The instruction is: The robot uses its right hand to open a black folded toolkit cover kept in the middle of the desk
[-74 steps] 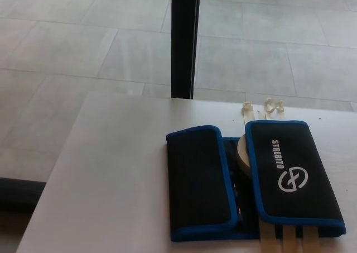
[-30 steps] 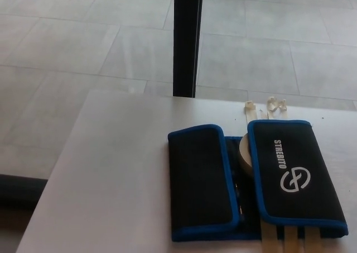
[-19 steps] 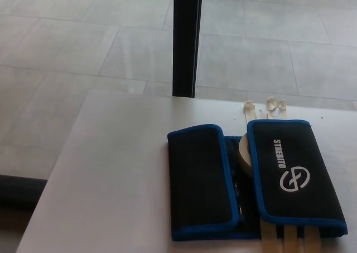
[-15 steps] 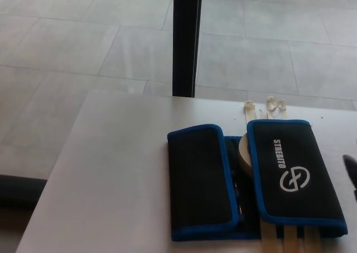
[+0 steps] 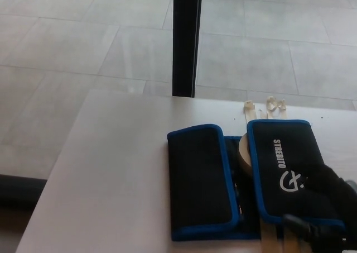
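Toolkit cover [image 5: 245,177] folded on desk [image 5: 117,175] — right hand [image 5: 326,208] over its right flap.

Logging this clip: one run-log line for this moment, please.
right robot hand: over toolkit cover, grip unclear | cover: folded | left robot hand: not in view

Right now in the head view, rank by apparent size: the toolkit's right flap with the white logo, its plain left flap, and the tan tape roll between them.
1. Black blue-edged right flap with white logo, though the right hand hides its near corner.
2. Plain black left flap, looking only slightly smaller.
3. Tan tape roll, mostly hidden.
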